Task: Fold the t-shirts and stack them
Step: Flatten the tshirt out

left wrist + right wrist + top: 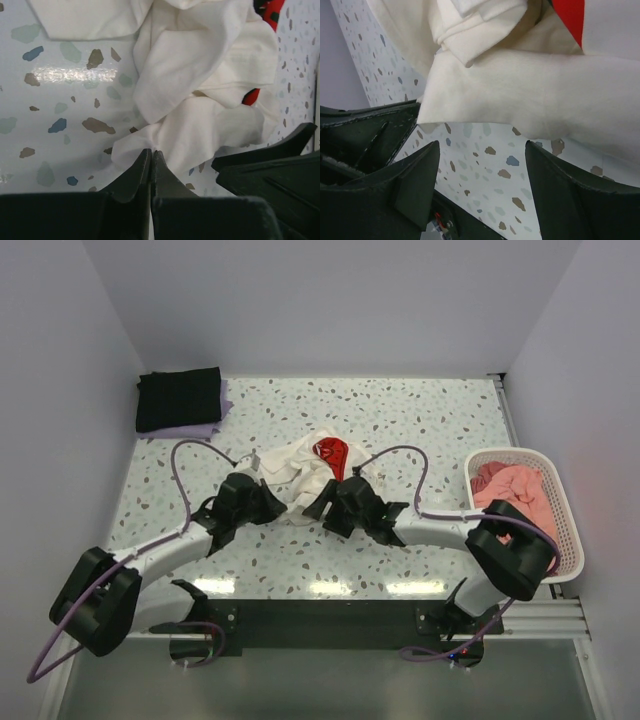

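Note:
A crumpled cream-white t-shirt (290,465) with a red print (331,452) lies mid-table. My left gripper (283,502) is shut, and the shirt's near hem (200,75) bunches at its fingertips (151,151), pinched there. My right gripper (318,502) stands open just beside it. Its fingers (483,145) straddle bare table, a short way from the shirt's edge (530,95), with nothing between them. A folded black t-shirt (178,398) lies on a lavender one (195,428) at the back left. A salmon-pink t-shirt (515,490) sits in the basket.
The white slatted basket (560,530) stands at the table's right edge, close to the right arm's elbow. White walls close in the table at the back and both sides. The two grippers are nearly touching each other in the middle.

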`<act>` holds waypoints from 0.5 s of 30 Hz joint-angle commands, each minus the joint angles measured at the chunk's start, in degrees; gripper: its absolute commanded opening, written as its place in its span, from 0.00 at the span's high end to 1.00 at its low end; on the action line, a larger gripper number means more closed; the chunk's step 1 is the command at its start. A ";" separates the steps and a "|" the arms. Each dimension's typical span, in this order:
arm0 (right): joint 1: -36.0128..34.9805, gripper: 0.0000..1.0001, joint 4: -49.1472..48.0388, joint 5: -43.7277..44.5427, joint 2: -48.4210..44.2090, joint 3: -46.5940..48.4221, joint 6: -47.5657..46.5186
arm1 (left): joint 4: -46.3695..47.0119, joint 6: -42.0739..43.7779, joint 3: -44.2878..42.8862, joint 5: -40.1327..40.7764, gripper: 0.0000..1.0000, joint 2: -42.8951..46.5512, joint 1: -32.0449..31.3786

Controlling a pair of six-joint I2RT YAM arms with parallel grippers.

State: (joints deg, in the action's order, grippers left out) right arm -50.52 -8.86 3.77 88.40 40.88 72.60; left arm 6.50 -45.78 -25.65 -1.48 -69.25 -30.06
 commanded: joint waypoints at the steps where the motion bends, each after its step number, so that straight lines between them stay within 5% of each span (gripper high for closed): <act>1: -0.81 0.28 -3.18 3.17 1.07 2.62 2.11 | 2.20 2.18 0.60 -6.94 1.00 3.33 -0.08; 15: -1.60 0.28 -1.16 8.71 -4.90 -0.36 3.87 | 1.50 2.45 3.15 -7.67 1.00 5.18 -7.28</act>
State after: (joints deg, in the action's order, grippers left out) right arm -51.75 -9.17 8.23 86.26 40.88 75.33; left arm 6.00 -43.81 -22.79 -7.94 -64.64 -36.05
